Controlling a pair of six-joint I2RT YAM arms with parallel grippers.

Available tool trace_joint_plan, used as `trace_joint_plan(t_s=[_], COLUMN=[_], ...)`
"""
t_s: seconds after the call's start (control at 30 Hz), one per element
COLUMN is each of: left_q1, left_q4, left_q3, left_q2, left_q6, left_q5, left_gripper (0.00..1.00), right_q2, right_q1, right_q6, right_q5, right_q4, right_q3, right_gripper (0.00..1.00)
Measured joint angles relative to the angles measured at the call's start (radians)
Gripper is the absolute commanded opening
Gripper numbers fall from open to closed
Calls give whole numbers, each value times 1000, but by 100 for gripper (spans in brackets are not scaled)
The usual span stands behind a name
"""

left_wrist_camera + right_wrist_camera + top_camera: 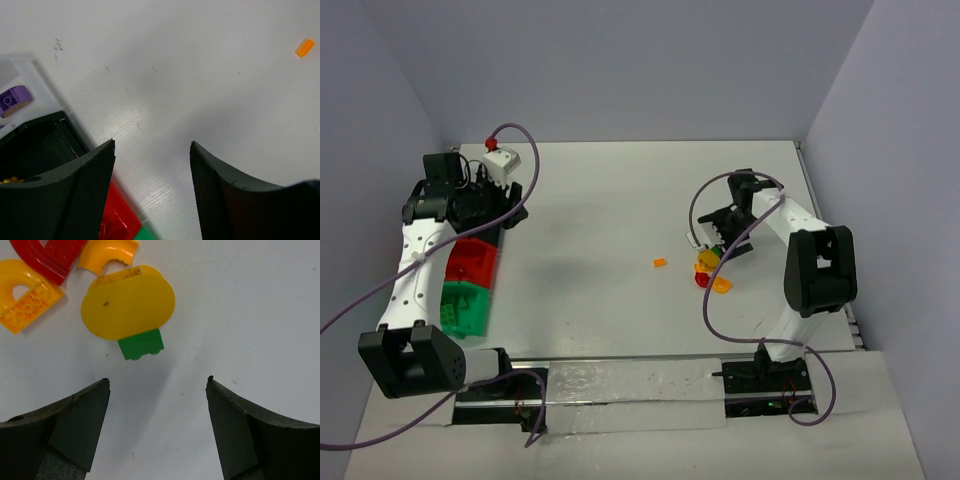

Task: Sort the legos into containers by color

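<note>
Four bins run in a row along the left edge of the bench (610, 190): the green bin (460, 308) nearest, then the red bin (472, 262), the black bin (35, 145) and the clear bin (40, 85) towards the far left corner. A purple piece (12, 98) lies in the clear bin, and something small and yellow shows low in the black one. The left tool (152, 145) hangs over the black and red bins' inner side, its fingers spread with nothing between them. A lone orange brick (304, 47) lies on bare bench near the middle. The rest of the pieces are bunched towards the right edge, where the right tool (157, 380) hovers with its fingers spread and empty. Just beyond its fingertips a green brick (141, 344) touches the rim of a yellow oval piece (127, 302). Past these lie a red curved piece (47, 255), an orange arch (107, 252) and a yellow arch (25, 290), close together.
</note>
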Motion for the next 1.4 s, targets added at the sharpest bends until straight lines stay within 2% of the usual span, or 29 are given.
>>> trace_joint_plan(t_s=[0.5, 0.77, 0.9, 1.07, 1.17, 1.23, 1.27, 1.4], left_q1=[0, 0, 0, 0, 0, 0, 0, 0], left_q4=[1, 1, 1, 1, 1, 2, 2, 2], left_q3=[-20, -21, -21, -21, -21, -21, -21, -21], left_q2=[0, 2, 10, 14, 14, 14, 14, 14], left_q6=[-6, -5, -5, -5, -6, -6, -6, -20], left_q5=[-45, -54, -59, -63, -63, -63, -63, -42], left_gripper=[68, 68, 68, 68, 67, 67, 67, 69], right_q2=[59, 67, 70, 71, 71, 71, 70, 66], right_q1=[57, 62, 64, 67, 67, 68, 68, 76], right_q6=[-41, -44, -45, -44, -40, -30, -22, 45], right_q5=[-9, -6, -6, -7, -7, -8, -9, -41], right_q4=[-20, -9, -2, 25, 30, 32, 33, 34], right_q3=[-5, -57, -74, -84, -87, -87, -87, -84], right_gripper=[67, 64, 52, 41, 24, 6, 1, 0])
